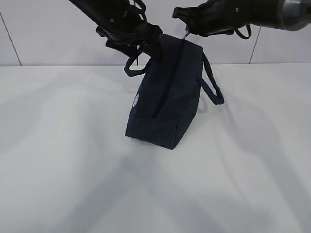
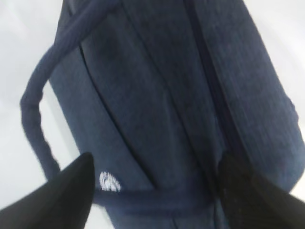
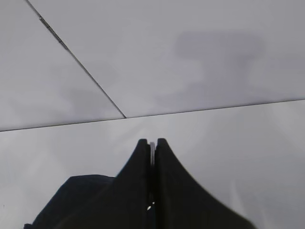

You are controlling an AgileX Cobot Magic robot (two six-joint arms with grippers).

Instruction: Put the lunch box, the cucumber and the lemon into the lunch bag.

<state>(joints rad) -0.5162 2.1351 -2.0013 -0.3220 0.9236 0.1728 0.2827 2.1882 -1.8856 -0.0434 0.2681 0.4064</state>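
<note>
The dark navy lunch bag (image 1: 165,97) stands tilted on one end on the white table, its zipper (image 1: 163,82) closed along the side facing me. My left gripper (image 1: 143,43) grips the bag's upper left edge; in the left wrist view (image 2: 155,167) its jaws straddle the fabric (image 2: 157,95) near the white logo (image 2: 108,182). My right gripper (image 1: 187,33) is shut on the metal zipper pull (image 1: 186,35) at the bag's top; a thin metal sliver shows between its tips (image 3: 152,143). The lunch box, cucumber and lemon are out of view.
The bag's loop handles hang out to the left (image 1: 136,68) and right (image 1: 212,87). The white table (image 1: 58,170) spreads around the bag, with a pale panelled wall (image 1: 48,29) behind it.
</note>
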